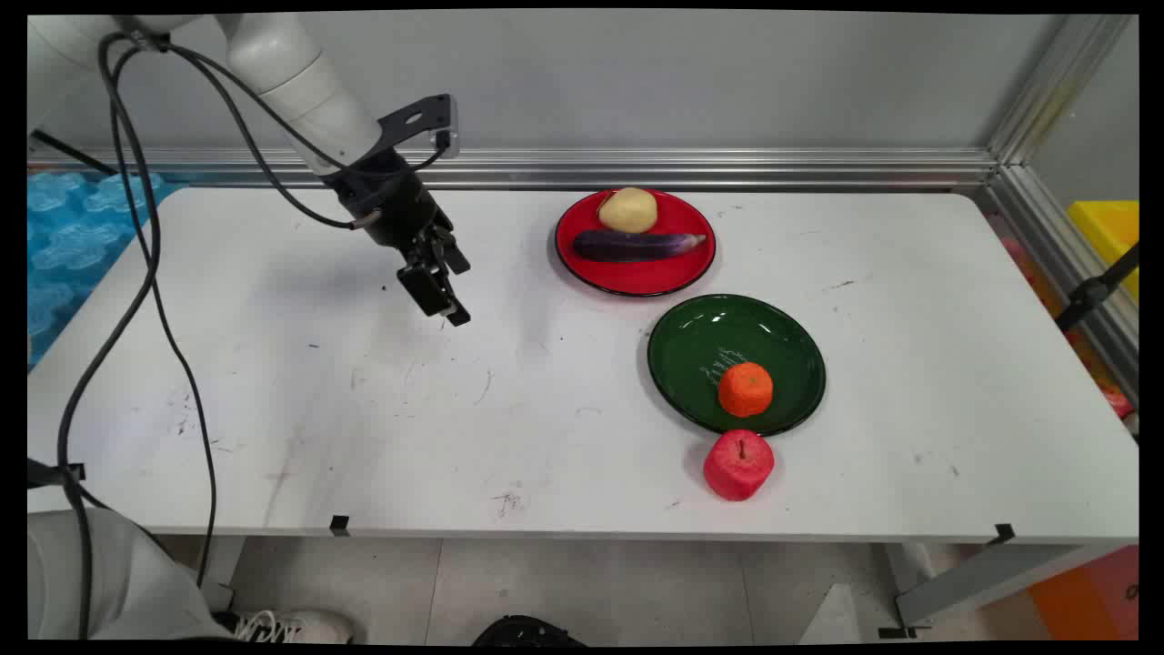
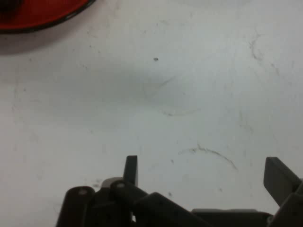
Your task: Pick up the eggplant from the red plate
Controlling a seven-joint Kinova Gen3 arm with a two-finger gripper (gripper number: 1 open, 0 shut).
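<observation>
Gripper (image 1: 444, 293) hangs above the bare left-centre of the tabletop (image 1: 364, 409), tilted down toward the right, its two fingers set wide apart with nothing between them; in the hand view the fingers (image 2: 131, 169) rise from the bottom edge with scuffed white surface showing between them. Nearest to it is the red plate (image 1: 637, 275), off to its right toward the far side, well apart from the fingers; a sliver of this plate's rim (image 2: 42, 18) shows at the top left corner of the hand view. On the red plate lie a purple eggplant (image 1: 637, 245) stretched left to right and a pale yellow potato (image 1: 627, 209) just behind it, touching or nearly so. Nearer and to the right sits a green plate (image 1: 691, 355), holding an orange (image 1: 746, 388) on its near part. A red apple (image 1: 738, 465) stands on the tabletop just in front of the green plate, near its rim. The tabletop is white, marked with grey scuffs and scratches. Behind it runs an aluminium rail (image 1: 682, 168) under a grey wall, with a blue mat (image 1: 73, 227) at the far left and a yellow bin (image 1: 1105, 232) at the far right
</observation>
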